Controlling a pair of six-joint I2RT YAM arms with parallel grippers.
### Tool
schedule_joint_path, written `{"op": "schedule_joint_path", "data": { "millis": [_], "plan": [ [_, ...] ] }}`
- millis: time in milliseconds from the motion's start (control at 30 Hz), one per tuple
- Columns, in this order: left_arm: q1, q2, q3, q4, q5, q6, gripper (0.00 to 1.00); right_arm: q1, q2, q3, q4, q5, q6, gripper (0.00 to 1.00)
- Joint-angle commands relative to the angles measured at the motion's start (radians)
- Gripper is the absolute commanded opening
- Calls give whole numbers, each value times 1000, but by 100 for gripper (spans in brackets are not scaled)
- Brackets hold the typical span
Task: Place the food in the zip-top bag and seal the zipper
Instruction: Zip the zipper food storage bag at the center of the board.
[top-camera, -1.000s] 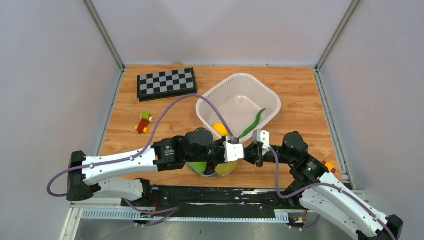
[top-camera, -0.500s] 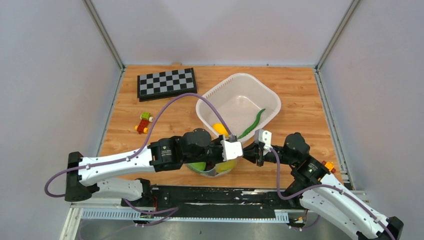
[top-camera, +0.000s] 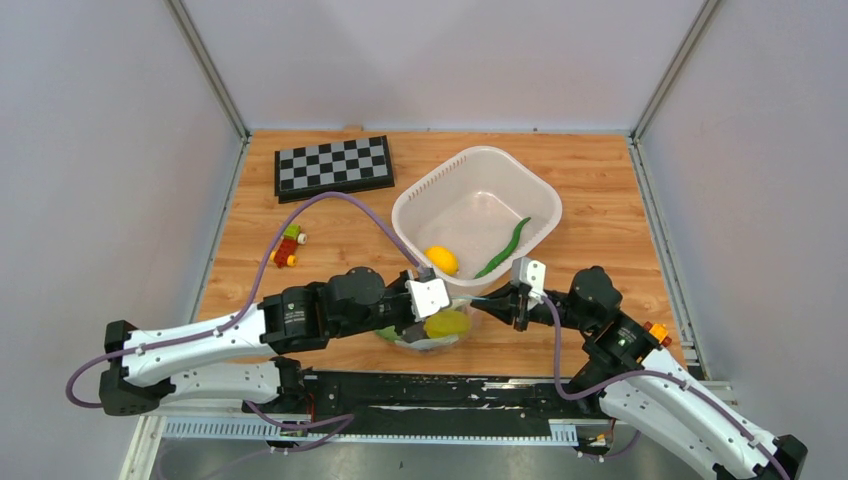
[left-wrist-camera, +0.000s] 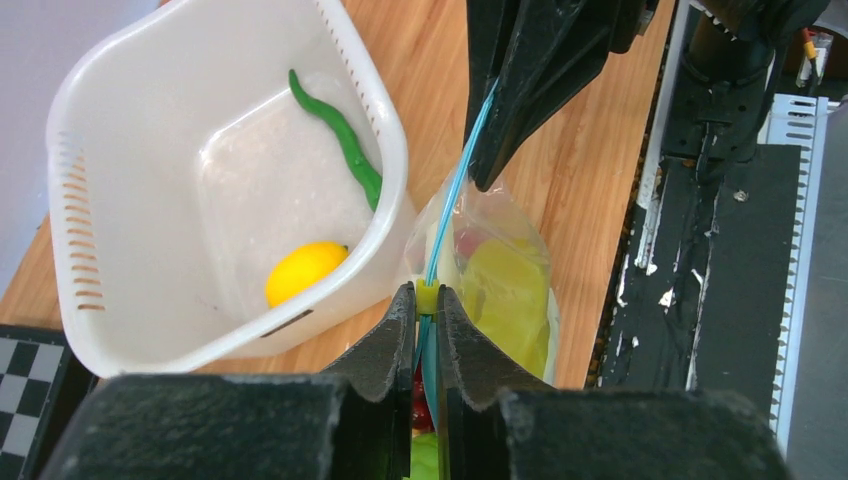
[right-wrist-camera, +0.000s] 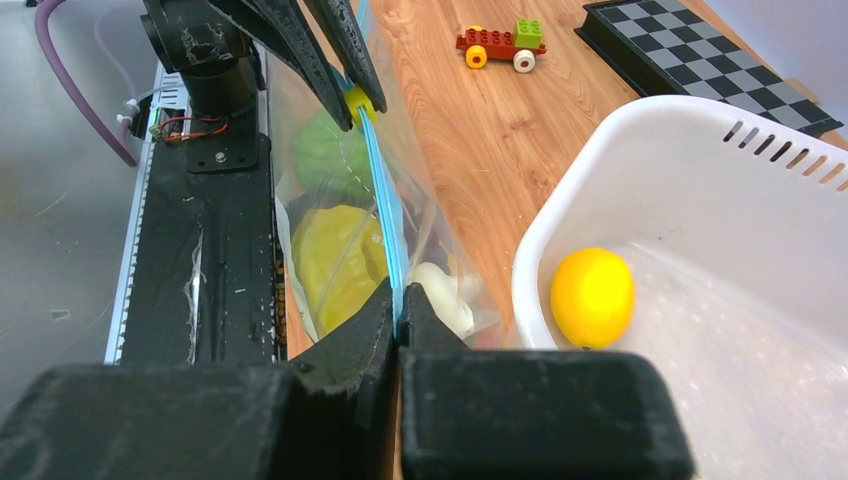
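Observation:
The clear zip-top bag (top-camera: 440, 328) hangs between my two grippers near the table's front edge, holding yellow, green and red food (left-wrist-camera: 505, 295). Its teal-blue zipper (left-wrist-camera: 455, 190) is stretched taut between them. My left gripper (left-wrist-camera: 427, 297) is shut on the zipper at its small yellow slider (right-wrist-camera: 357, 98). My right gripper (right-wrist-camera: 397, 300) is shut on the zipper's other end. A yellow lemon (top-camera: 441, 260) and a green chili (top-camera: 505, 247) lie in the white basket (top-camera: 470, 165), just behind the bag.
A folded chessboard (top-camera: 333, 166) lies at the back left. A red-yellow-green toy block car (top-camera: 287, 246) sits on the left. The black mounting rail (top-camera: 450, 395) runs along the near edge, just below the bag.
My left gripper has slid left along the zipper, away from my right gripper, pulling the yellow slider with it. The gap between the two grippers has widened. The right gripper has barely moved.

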Motion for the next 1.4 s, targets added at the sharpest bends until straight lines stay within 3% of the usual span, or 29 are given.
{"op": "schedule_joint_path", "data": {
  "millis": [0, 133, 167, 233, 400, 533, 767, 867, 967, 1100, 1267, 1367],
  "plan": [
    [4, -40, -13, 55, -65, -29, 4, -8, 10, 5, 36, -40, -13, 0],
    [5, 4, 20, 49, -21, -42, 3, -8, 48, 37, 79, -155, 54, 11],
    [4, 13, 24, 46, -11, -47, 3, -8, 60, 53, 94, -177, 80, 26],
    [5, 15, 22, 46, -4, -56, 3, -7, 87, 64, 126, -188, 124, 41],
    [5, -7, 9, 74, 19, -67, 3, -4, 138, 66, 77, -116, 93, 46],
    [5, 3, 4, 98, 30, -70, 3, 35, 165, 62, 188, -32, 133, 48],
    [4, 4, 17, 89, 41, -77, 3, 99, 140, 42, 269, -14, 109, 44],
    [5, 7, 19, 93, 46, -77, 4, 115, 157, 46, 262, -8, 95, 34],
    [5, 5, 19, 94, 51, -82, 4, 117, 176, 66, 212, 21, 71, 17],
    [5, -6, 12, 97, 49, -88, 4, 117, 171, 69, 192, 51, 64, 5],
    [4, -30, -7, 64, 7, -92, 5, 116, 98, 20, 187, 229, 54, 0],
    [5, -54, -26, 40, -17, -98, 5, 117, 62, 8, 171, 251, 37, 0]
  ]
}}
